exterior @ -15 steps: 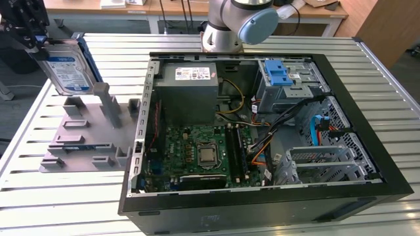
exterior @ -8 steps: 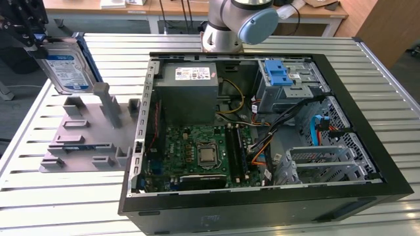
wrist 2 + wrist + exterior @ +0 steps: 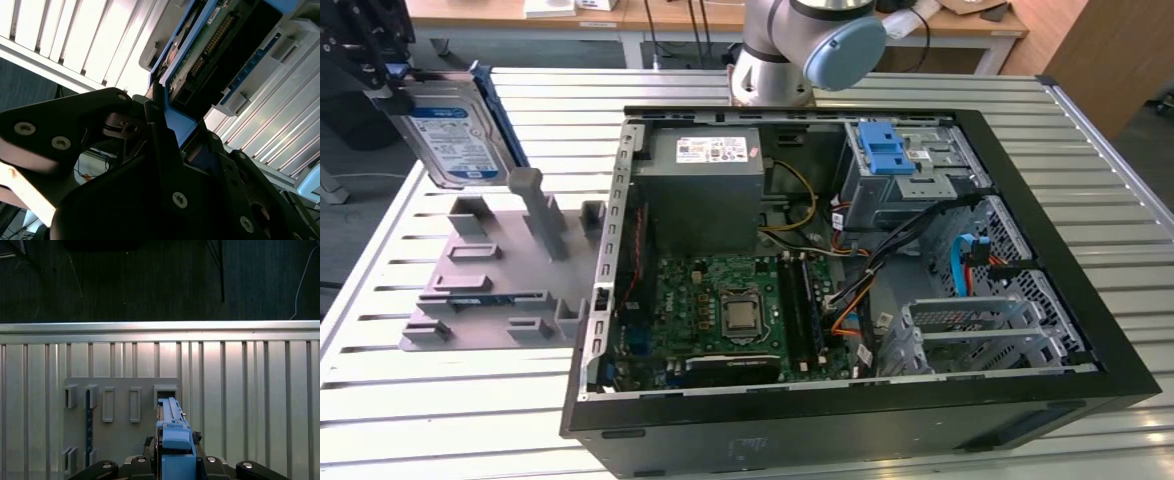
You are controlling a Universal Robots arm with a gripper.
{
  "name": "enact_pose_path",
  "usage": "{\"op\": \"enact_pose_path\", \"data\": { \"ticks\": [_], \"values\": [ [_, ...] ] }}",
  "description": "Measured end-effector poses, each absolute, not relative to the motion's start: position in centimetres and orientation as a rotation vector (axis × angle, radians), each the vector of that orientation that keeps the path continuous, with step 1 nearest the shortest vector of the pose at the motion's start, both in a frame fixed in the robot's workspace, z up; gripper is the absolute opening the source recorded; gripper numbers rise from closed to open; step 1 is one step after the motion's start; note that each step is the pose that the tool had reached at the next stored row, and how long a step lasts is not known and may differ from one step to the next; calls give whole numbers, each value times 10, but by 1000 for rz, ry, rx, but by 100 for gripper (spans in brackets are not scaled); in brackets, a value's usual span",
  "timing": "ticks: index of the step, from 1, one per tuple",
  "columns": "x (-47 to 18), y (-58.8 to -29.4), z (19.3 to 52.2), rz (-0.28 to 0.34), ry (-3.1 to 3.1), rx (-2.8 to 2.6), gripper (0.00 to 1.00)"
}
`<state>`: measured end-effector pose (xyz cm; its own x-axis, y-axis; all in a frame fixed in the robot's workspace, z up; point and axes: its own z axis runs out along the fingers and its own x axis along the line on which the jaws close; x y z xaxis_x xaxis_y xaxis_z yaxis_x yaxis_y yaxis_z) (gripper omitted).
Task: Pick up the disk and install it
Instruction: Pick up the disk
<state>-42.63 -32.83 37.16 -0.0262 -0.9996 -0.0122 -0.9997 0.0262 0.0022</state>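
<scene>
One disk (image 3: 454, 135) is in your grip. It hangs in the air to the exterior view's left of the open computer case (image 3: 854, 425), well apart from it and clear of the slatted metal table (image 3: 440, 420). Your single gripper (image 3: 380, 72) is clamped on the disk's upper edge. In the second wrist view the gripper (image 3: 167, 112) has a finger on either side of the blue carrier, with the disk's (image 3: 207, 47) circuit-board face turned to that camera. In the exterior view the disk stands roughly upright with its blue-and-white label showing.

One grey fixture plate (image 3: 480, 275) lies on the table below the disk, just beside the case's wall on that same side. In the first wrist view you can count a row of five raised sockets on the fixture plate (image 3: 120, 440), and the disk (image 3: 175, 437) sits edge-on over the socket at one end of the row.

Inside the case, going toward the exterior view's right, you have one grey metal box with a white sticker (image 3: 707, 190) and one green motherboard (image 3: 727, 310) nearer the camera than the box. Beyond them is one blue latch (image 3: 887, 150) atop a silver drive cage (image 3: 921, 185) in the far corner.

One arm base (image 3: 781, 60) stands on the table behind the case.
</scene>
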Motion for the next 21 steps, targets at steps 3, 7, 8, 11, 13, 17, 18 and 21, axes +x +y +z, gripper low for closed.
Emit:
{"op": "enact_pose_path", "data": {
  "ticks": [3, 7, 8, 11, 13, 17, 18, 21],
  "values": [
    [-426, -328, 374, 16, 2245, -2187, 36],
    [-426, -328, 377, 15, 2245, -2187, 36],
    [-426, -328, 378, 15, 2245, -2187, 36],
    [-426, -328, 380, 15, 2245, -2187, 36],
    [-426, -328, 382, 15, 2245, -2187, 36],
    [-426, -328, 385, 15, 2245, -2187, 36],
    [-426, -328, 386, 15, 2245, -2187, 36],
    [-426, -328, 389, 15, 2245, -2187, 36]
  ]
}}
